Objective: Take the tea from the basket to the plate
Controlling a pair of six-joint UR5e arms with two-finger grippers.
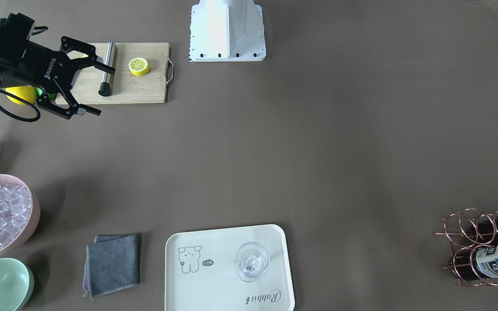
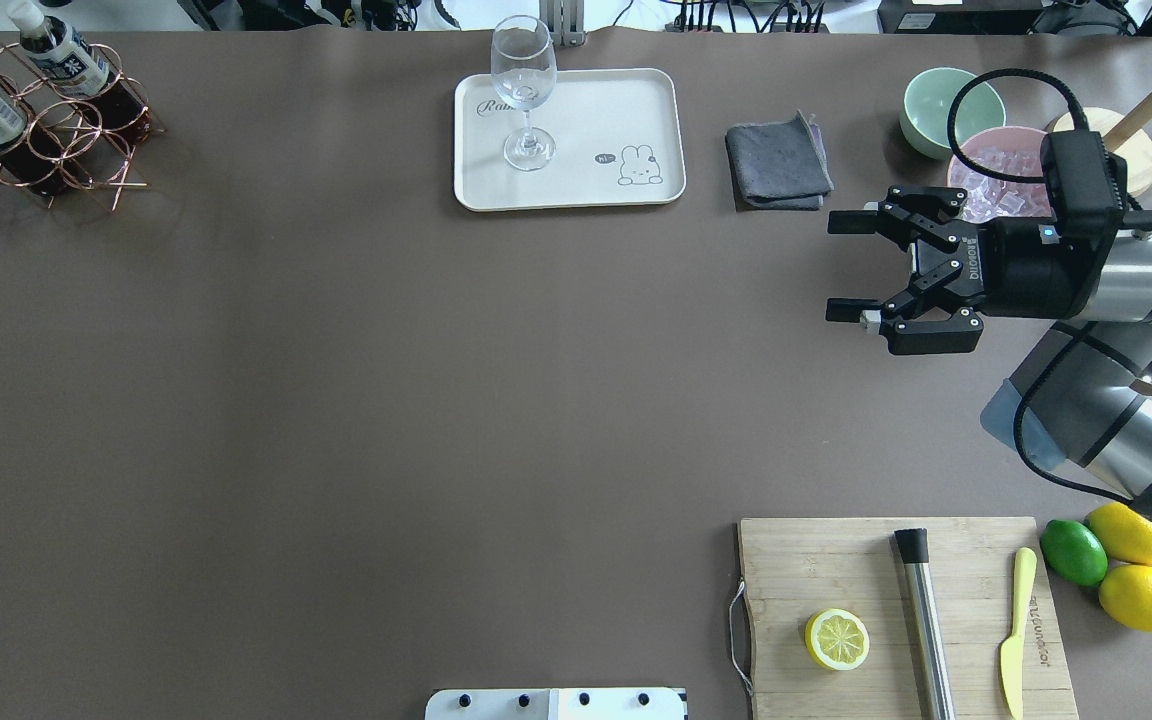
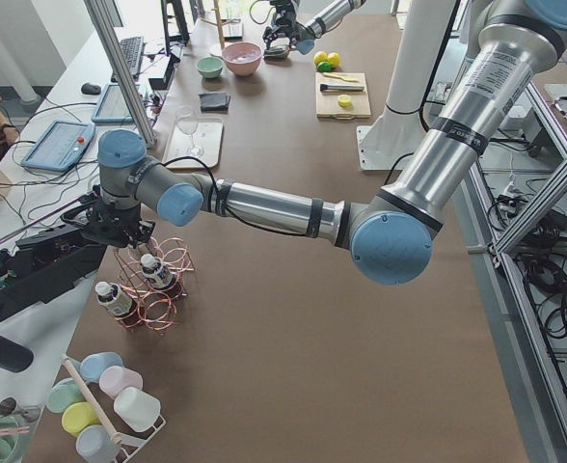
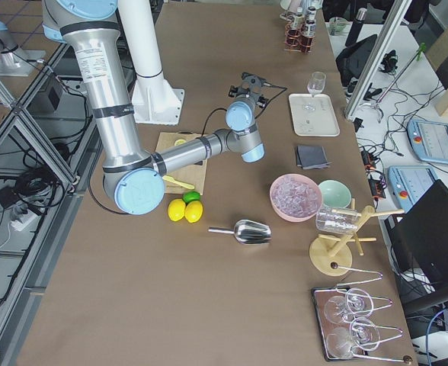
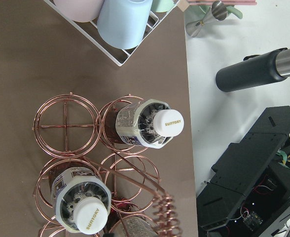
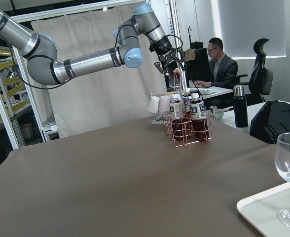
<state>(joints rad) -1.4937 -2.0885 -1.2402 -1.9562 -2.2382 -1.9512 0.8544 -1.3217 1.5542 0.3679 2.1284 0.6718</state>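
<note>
The copper wire basket stands at the table's far left corner. It holds three tea bottles; from above I see the white caps of two, and the third is cut off by the frame. My left gripper hangs just above the basket handle; its fingers do not show in the left wrist view, but it is partly open; I cannot tell if it is closing. The cream plate carries a stemmed glass. My right gripper is open and empty, off the table to the right of the plate.
A grey cloth, a mint bowl and a pink bowl of ice lie right of the plate. A cutting board with a lemon half, a muddler and a knife is at the near right. A cup rack stands beside the basket.
</note>
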